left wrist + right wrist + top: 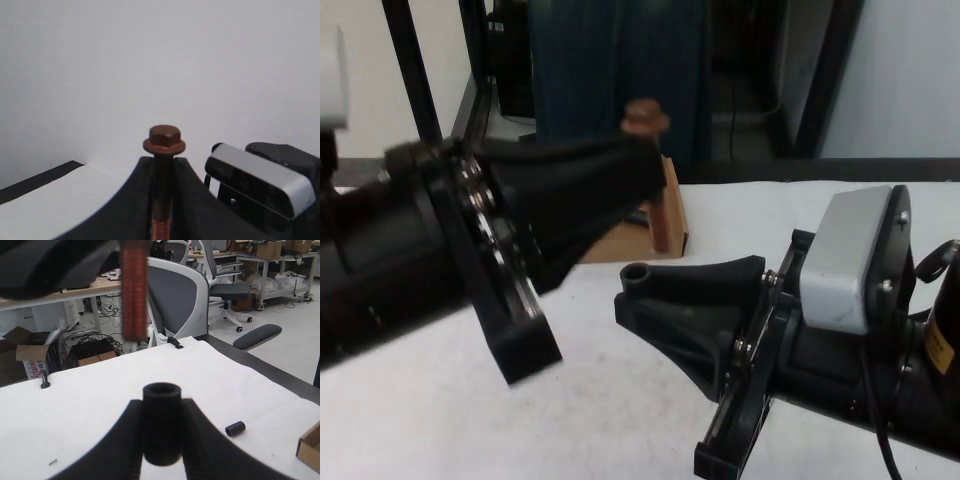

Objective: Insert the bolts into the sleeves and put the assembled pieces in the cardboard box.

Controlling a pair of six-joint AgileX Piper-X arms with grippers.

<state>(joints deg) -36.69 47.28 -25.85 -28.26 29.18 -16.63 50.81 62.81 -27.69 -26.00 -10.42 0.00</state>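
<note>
Bolt [164, 144] upright, head up, threaded end down; left gripper [163, 161] jaws clamped on its shank, raised over the desk [620, 400]. Sleeve [161, 432] also upright, bore up, clamped in right gripper [161, 406] jaws, lower than the bolt tip and apart from it. Grippers point toward each other. Spare sleeve [235, 428] lies on the desk; box [618, 243] sits behind.

A copper-coloured hex bolt [164, 142] is held upright above an upright black sleeve [161, 430]. A second sleeve [235, 428] is laid near the cardboard box [310, 447].
</note>
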